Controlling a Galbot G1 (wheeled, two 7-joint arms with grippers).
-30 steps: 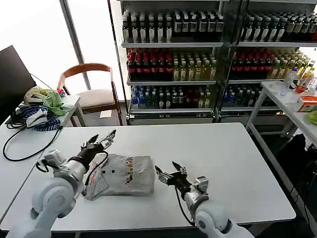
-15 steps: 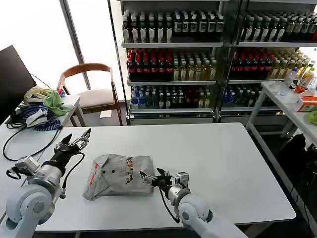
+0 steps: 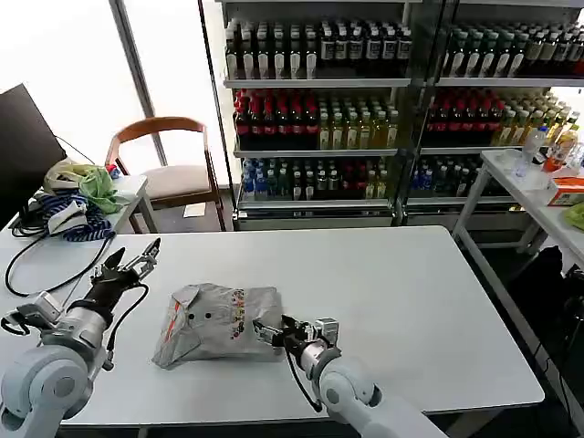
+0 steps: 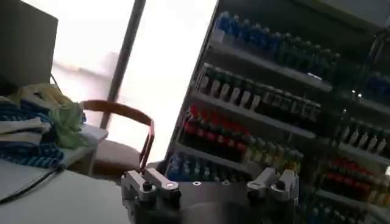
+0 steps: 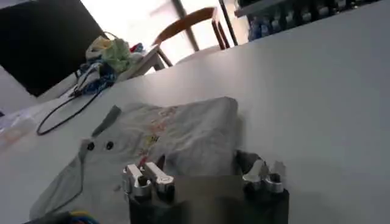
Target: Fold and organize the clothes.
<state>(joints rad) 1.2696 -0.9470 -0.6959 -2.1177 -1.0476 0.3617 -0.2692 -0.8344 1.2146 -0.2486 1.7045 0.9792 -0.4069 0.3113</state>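
Now shirt (image 3: 219,321) touching right end effector (image 3: 266,330)

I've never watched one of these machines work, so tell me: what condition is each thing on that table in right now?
shirt: folded into a compact bundle, lying flat on the table.
left gripper: open, raised, apart from the shirt on its left.
right gripper: open, low at the shirt's right edge.

White desk (image 3: 411,283) in foreground. Behind its far edge: glass-fronted shelving (image 3: 315,109) w/ rows of bottles, dark, red, yellow-green, blue. Wooden chair (image 3: 164,160) w/ beige seat near far left corner, bright window (image 3: 82,64) behind it. Small side table (image 3: 128,196) at left w/ coiled cable (image 3: 68,228) & green-yellow cloth bundle (image 3: 96,187). Second white table (image 3: 538,201) at right.
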